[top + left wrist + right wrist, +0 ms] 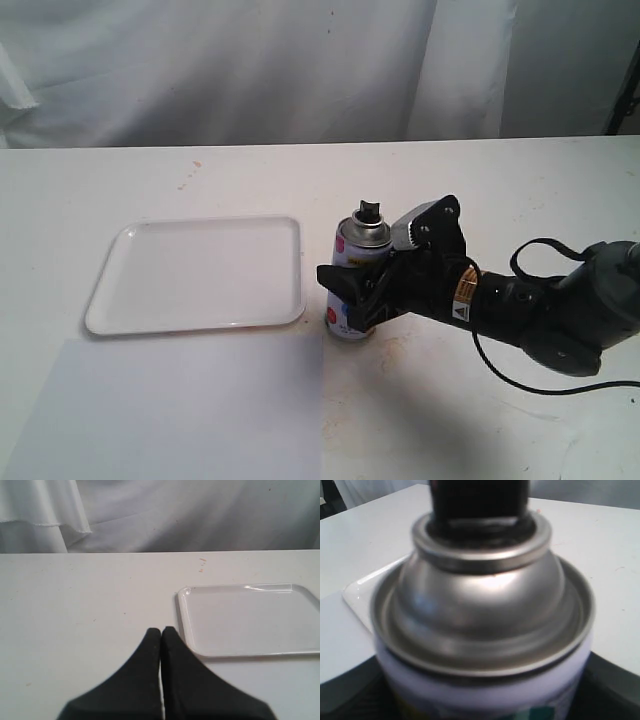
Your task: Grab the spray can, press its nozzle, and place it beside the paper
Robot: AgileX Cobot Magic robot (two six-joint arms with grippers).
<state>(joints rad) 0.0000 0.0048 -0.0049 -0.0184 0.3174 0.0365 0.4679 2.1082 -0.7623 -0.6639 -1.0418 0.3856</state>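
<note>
Only the exterior view shows the spray can (352,252) standing upright on the table (520,200) just beside the tray (200,325), with the paper (170,415) in front of the tray. The right wrist view shows its silver dome and black nozzle (480,500) close up. The right gripper (350,288) is clamped on the can's sides. The left wrist view alone shows the left gripper (161,636), pressed closed on nothing, near the tray.

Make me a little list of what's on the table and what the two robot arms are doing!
spray can: upright, just right of the tray, by the paper's corner
nozzle: black, on top, nothing pressing it
right end effector: closed around the spray can
left end effector: shut, holding nothing, above the table
tray: white, rounded corners
paper: flat, in front of the tray
</note>
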